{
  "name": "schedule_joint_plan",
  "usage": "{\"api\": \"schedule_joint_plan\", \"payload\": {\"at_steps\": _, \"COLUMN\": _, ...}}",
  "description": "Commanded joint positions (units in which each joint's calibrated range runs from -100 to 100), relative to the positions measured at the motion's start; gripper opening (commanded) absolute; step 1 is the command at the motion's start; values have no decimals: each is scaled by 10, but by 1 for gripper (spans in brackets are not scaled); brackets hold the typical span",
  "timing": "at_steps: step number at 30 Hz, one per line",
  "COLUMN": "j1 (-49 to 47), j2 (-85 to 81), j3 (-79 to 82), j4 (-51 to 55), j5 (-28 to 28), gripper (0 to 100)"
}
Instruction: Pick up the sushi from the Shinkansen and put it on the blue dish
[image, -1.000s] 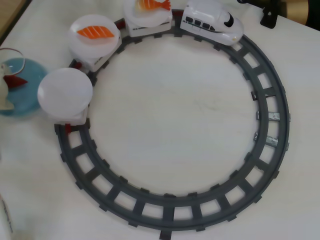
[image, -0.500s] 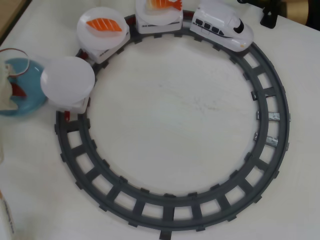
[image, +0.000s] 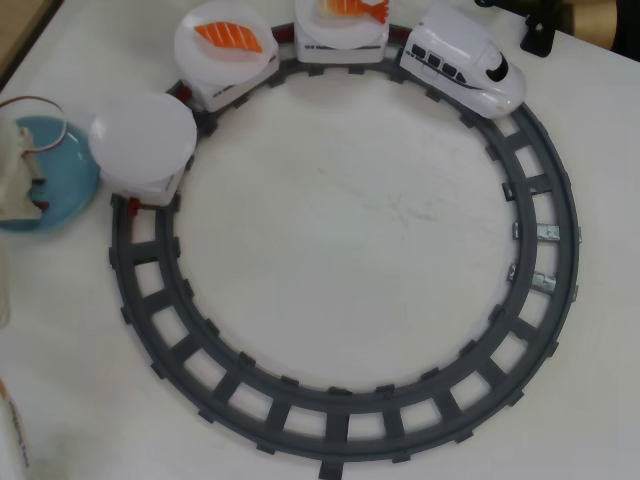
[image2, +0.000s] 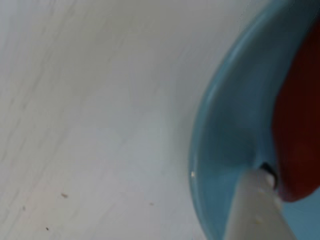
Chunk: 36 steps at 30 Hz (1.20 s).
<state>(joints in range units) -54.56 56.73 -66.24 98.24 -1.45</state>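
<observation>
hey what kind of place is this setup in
Probably a hobby or demo tabletop, not a real restaurant: a white toy train pulls small plates of toy sushi around a grey plastic track on a pale table, with a blue dish beside it.

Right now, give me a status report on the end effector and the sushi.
End effector over the blue dish, open or shut unclear. Dark-red sushi in the dish, against a white fingertip. Shinkansen on track, clear of dish.
</observation>
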Motion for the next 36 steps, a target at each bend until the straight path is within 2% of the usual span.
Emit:
{"api": "schedule_joint_plan", "payload": {"at_steps": 1, "j1": 8, "j2": -58, "j3": -30, "j4": 9, "j5": 1, "gripper": 28}}
{"api": "schedule_joint_plan", "payload": {"at_steps": 7, "j1": 9, "j2": -61, "j3": -58, "j4": 10, "j5": 1, "gripper": 29}}
{"api": "schedule_joint_plan", "payload": {"at_steps": 13, "j1": 9, "j2": -134, "j3": -19, "j4": 10, "j5": 2, "gripper": 29}}
{"api": "schedule_joint_plan", "payload": {"at_steps": 36, "j1": 9, "j2": -565, "j3": 491, "j4": 7, "j5": 7, "gripper": 28}}
